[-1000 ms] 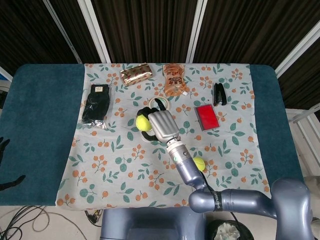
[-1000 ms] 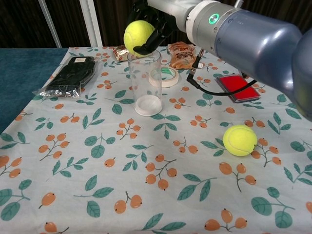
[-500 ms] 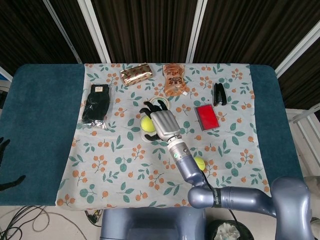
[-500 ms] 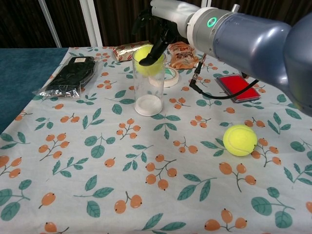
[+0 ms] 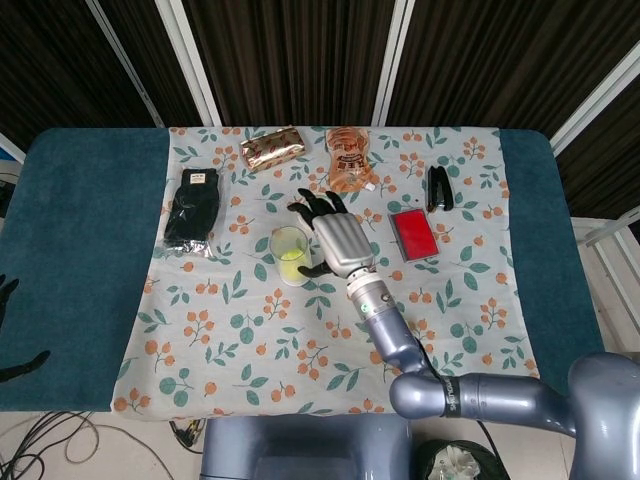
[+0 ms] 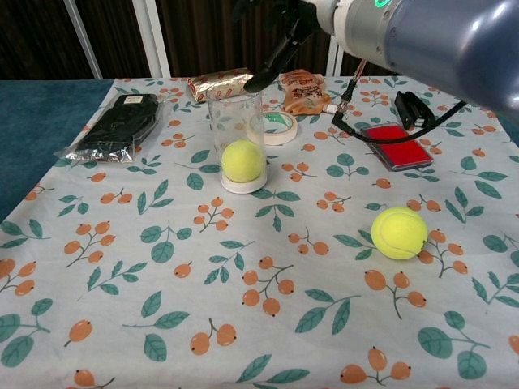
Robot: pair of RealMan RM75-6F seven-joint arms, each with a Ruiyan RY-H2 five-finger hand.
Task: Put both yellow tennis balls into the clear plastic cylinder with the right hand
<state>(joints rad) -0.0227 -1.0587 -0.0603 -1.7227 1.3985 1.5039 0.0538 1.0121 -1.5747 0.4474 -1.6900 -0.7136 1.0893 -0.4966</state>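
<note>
The clear plastic cylinder (image 6: 235, 134) (image 5: 290, 254) stands upright on the floral cloth. One yellow tennis ball (image 6: 243, 160) lies at its bottom. The second yellow tennis ball (image 6: 399, 232) rests on the cloth to the front right; the head view hides it behind my right forearm. My right hand (image 5: 337, 237) (image 6: 280, 32) hovers just right of and above the cylinder's rim, fingers spread, holding nothing. The left hand (image 5: 8, 296) shows only as dark fingers at the far left edge of the head view, off the table.
A tape roll (image 6: 278, 127) lies right behind the cylinder. A red box (image 6: 395, 147), a black stapler (image 5: 439, 187), an orange snack bag (image 5: 348, 158), a gold packet (image 5: 272, 147) and a black bagged item (image 5: 192, 208) sit around the back of the cloth.
The right hand let go of the ball over the cylinder; the ball dropped to the bottom. The hand has opened and lifted to the right of the rim.
</note>
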